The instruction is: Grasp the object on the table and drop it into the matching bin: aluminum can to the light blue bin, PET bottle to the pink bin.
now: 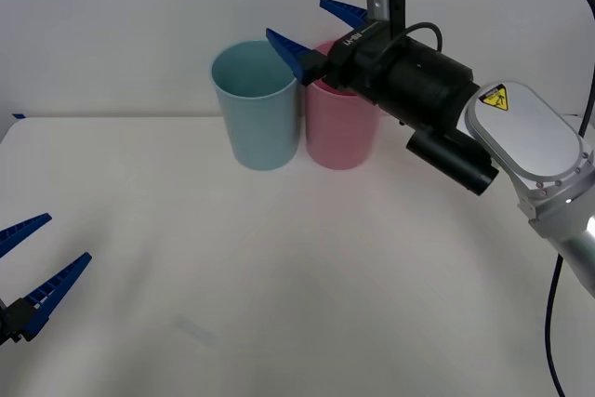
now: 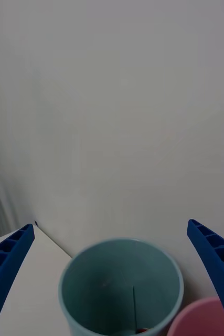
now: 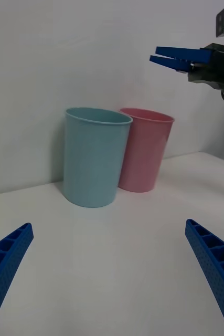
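Observation:
My right gripper [image 1: 296,18] hangs open and empty above the rims of the two bins, over where they meet. The light blue bin [image 1: 256,104] stands upright at the back of the white table [image 1: 279,276], and the pink bin [image 1: 342,123] touches its right side. The right wrist view looks down into the light blue bin [image 2: 119,286] between my open fingers; a small sliver of red [image 2: 141,330] shows deep inside it, too little to tell whether it is the aluminum can. My left gripper [image 1: 67,237] waits open low at the table's near left.
A plain pale wall rises just behind the bins. The left wrist view shows the light blue bin [image 3: 95,157], the pink bin [image 3: 143,149] and the right gripper [image 3: 153,54] above them. A black cable runs from the right wrist.

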You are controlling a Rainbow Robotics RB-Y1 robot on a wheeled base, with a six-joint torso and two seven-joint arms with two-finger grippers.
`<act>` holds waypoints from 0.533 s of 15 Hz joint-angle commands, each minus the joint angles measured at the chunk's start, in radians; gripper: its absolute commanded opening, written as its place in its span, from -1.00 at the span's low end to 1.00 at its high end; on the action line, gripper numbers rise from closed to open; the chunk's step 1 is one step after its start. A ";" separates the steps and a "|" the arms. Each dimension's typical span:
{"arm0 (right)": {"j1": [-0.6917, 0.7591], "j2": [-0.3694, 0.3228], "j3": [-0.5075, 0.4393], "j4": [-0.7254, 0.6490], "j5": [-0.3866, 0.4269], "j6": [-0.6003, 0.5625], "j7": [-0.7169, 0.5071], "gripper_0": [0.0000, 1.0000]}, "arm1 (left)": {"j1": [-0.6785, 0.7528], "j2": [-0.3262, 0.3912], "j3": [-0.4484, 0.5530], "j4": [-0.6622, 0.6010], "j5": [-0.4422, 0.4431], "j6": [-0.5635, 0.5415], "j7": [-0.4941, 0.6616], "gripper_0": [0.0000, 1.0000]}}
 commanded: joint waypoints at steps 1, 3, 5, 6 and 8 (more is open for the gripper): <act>0.143 -0.081 -0.023 -0.165 -0.038 0.000 0.021 1.00 | 0.000 0.000 0.000 0.000 0.000 0.000 0.000 1.00; 0.253 -0.131 -0.059 -0.276 -0.056 -0.007 0.041 1.00 | 0.000 0.000 0.000 0.000 0.000 0.000 0.000 1.00; 0.345 -0.161 -0.112 -0.346 -0.079 -0.059 0.059 1.00 | 0.000 0.000 0.000 0.000 0.000 0.000 0.000 1.00; 0.400 -0.164 -0.157 -0.382 -0.087 -0.109 0.072 1.00 | 0.000 0.000 0.000 0.000 0.000 0.000 0.000 1.00; 0.480 -0.164 -0.224 -0.420 -0.094 -0.180 0.091 1.00 | 0.000 0.000 0.000 0.000 0.000 0.000 0.000 1.00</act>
